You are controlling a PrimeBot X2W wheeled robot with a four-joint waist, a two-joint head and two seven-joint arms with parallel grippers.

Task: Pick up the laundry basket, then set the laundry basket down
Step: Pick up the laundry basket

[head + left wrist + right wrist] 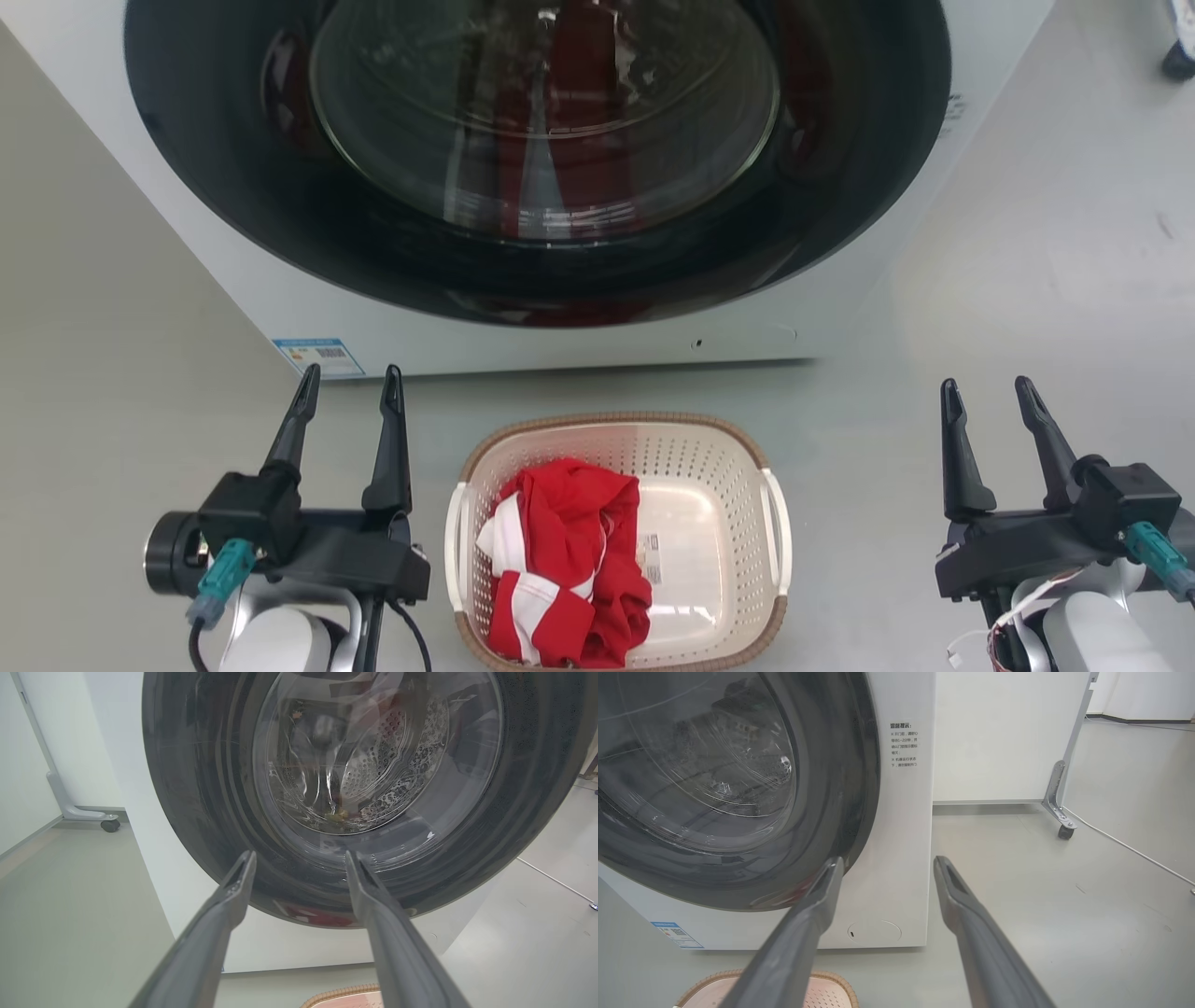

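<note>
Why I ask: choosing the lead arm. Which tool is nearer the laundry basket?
Left. The left tool sits close beside the left side of the laundry basket; the right tool stands farther off its right side.

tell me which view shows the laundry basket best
The head view: it looks down on nearly the whole laundry basket, with red and white cloth inside. The left wrist view catches just a sliver of its brown rim at the bottom edge; the right wrist view, a corner of rim and perforated wall.
</note>
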